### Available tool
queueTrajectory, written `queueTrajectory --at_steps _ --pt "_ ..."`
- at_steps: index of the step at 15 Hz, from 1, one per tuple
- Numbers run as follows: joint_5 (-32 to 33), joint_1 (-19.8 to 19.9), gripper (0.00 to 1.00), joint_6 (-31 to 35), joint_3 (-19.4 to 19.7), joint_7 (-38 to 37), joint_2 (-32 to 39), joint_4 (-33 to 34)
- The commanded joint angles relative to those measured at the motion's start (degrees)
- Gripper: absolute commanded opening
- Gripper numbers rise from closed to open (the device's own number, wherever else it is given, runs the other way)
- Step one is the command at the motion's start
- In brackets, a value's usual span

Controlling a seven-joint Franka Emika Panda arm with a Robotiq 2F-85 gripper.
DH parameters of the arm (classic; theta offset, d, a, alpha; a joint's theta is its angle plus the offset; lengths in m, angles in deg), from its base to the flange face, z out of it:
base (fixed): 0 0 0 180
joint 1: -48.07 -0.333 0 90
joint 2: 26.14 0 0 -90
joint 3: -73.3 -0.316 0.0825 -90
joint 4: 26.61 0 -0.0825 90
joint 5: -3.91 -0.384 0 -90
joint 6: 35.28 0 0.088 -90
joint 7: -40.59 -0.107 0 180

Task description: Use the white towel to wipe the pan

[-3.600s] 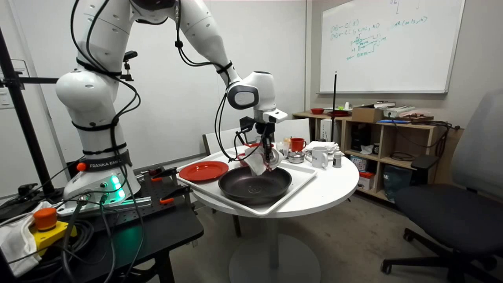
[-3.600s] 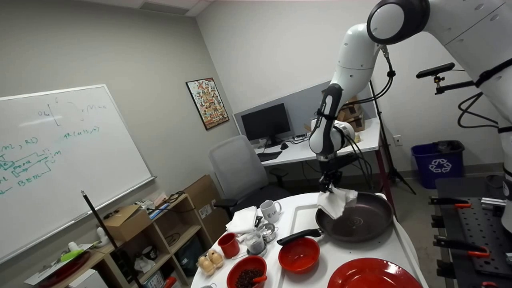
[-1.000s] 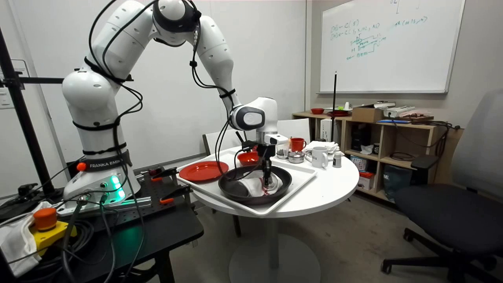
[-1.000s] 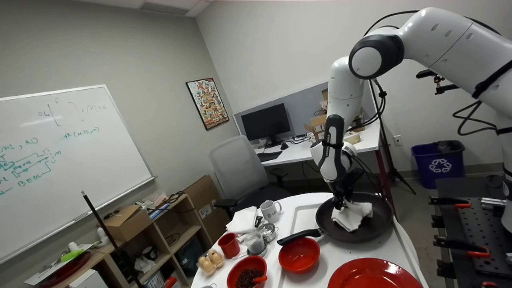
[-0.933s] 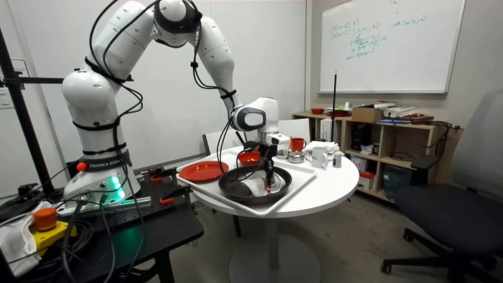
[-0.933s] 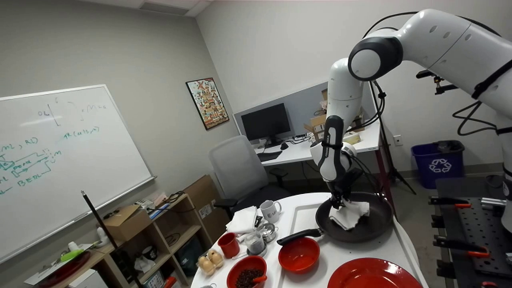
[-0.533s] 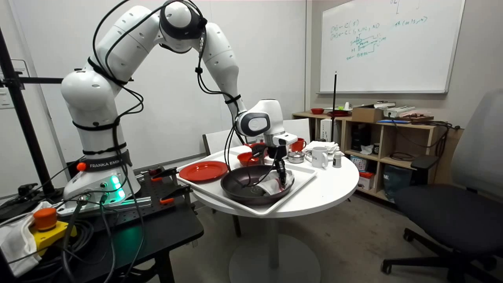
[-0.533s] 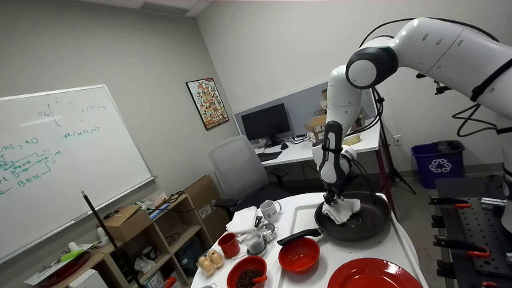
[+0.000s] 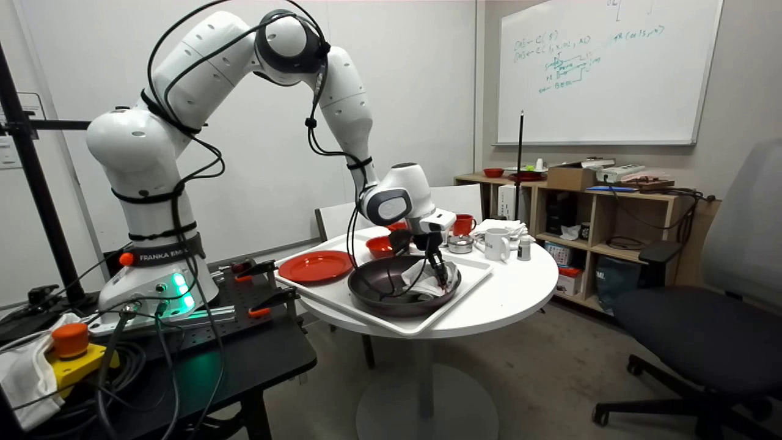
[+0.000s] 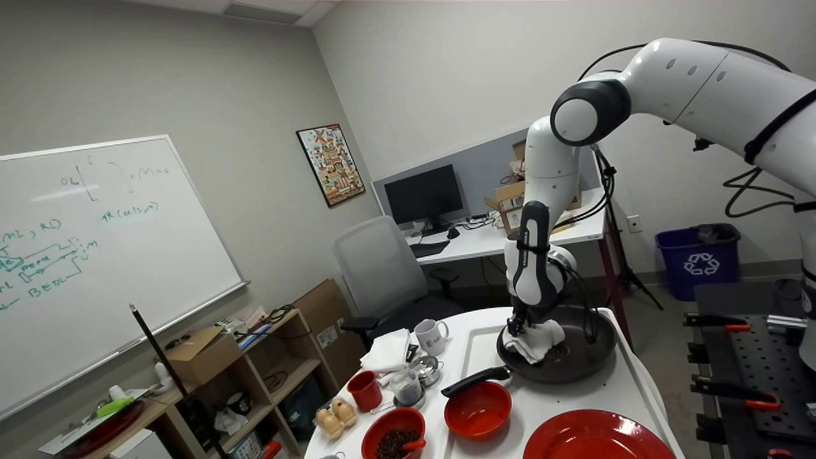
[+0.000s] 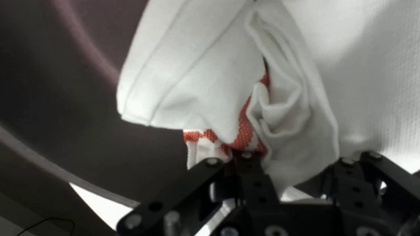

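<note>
Crumpled in my gripper (image 9: 444, 281), the white towel (image 9: 415, 276) lies against the inside of the black pan (image 9: 376, 282), near the rim on the white mug's side. In the wrist view the white towel (image 11: 210, 78) fills the middle, with a red stripe bunched at the fingers (image 11: 247, 167). Its folds hide the fingertips, which are shut on it. The dark pan (image 11: 36, 91) shows at the left of that view. An exterior view has the gripper (image 10: 515, 326) tilted over the towel (image 10: 537, 341), and the far half of the pan (image 10: 583, 350) is bare.
A white tray (image 9: 479, 270) bears the pan, a red plate (image 9: 313, 267) and a red bowl (image 10: 478, 413). The pan's handle (image 10: 475, 381) runs close by that bowl. Past the tray stand a white mug (image 10: 431, 336), a red mug (image 10: 364, 390) and folded white cloths (image 10: 387, 350).
From above the pan, my gripper has come down into it with the towel, then slid toward the rim on the white mug's side. The pan has shifted slightly the same way.
</note>
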Motion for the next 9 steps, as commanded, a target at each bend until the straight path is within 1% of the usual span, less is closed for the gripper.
queueTrajectory --at_steps 1,3,6,7,9 --pt "-0.3 7.2 0.03 2.7 -8.5 6.2 0.1 -1.2" --pt "0.2 10.9 0.03 1.5 -12.6 9.1 -0.2 -2.0" --pt "1.3 17.3 0.03 -4.2 -19.3 14.6 -1.7 -4.9" --pt "1.3 18.6 0.03 -6.4 -20.5 16.5 -2.6 -6.4" --pt "0.7 19.5 0.03 -9.0 -21.3 19.7 -4.2 -8.8"
